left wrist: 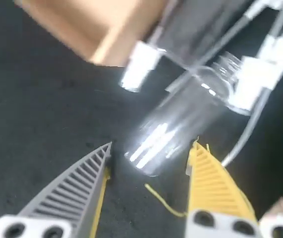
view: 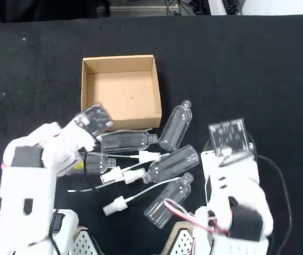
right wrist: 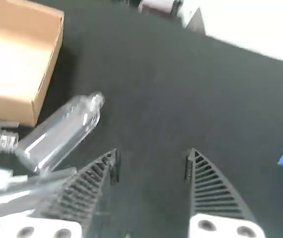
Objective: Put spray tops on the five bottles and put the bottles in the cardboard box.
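From above, the cardboard box [view: 122,93] sits open in the upper left-centre of the black counter [view: 247,69]. Just below it the five bottles [view: 175,126] lie on their sides, uncapped, among white spray tops [view: 114,206] whose thin tubes cross one another. How many tops there are is hard to count in that tangle. The leftmost bottle [view: 95,163] is half covered by the left arm [view: 40,159], and each arm's jaws are hidden under its own wrist. In the left wrist view, the left gripper [left wrist: 152,146] has its jaws wide on either side of that bottle's base; whether they touch it I cannot tell. The clear plastic looks light, smooth and prone to rolling, so a firm hold across the mid-body seems safest. The tops are best taken by the white head, not the limp tube. In the right wrist view, the right gripper [right wrist: 152,151] hangs with jaws wide over bare counter, and a few bottles lie off to the left of the frame.
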Robot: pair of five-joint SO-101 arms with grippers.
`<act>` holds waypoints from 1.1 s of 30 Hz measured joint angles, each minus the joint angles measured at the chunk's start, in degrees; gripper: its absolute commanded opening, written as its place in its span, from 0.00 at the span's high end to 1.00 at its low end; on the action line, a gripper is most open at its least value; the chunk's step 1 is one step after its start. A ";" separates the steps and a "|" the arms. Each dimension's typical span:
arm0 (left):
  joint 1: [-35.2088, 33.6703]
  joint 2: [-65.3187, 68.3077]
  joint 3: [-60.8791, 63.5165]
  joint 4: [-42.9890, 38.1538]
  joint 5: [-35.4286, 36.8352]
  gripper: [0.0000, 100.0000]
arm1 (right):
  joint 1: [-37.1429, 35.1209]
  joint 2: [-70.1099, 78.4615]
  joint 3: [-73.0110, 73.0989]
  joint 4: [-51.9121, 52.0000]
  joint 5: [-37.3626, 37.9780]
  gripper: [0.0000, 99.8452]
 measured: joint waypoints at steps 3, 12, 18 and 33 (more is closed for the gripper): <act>1.32 9.32 -1.76 0.53 -4.66 0.77 | 0.00 7.74 0.00 0.00 0.00 0.79; 1.58 20.66 -2.46 0.44 -14.51 0.69 | 0.00 13.54 3.08 -0.18 0.00 0.79; 1.58 21.01 -2.20 -0.26 -19.87 0.68 | 0.00 13.54 6.77 -2.81 0.00 0.79; 1.58 21.01 6.51 -13.01 -21.71 0.68 | 0.00 13.54 7.30 -3.16 -2.29 0.79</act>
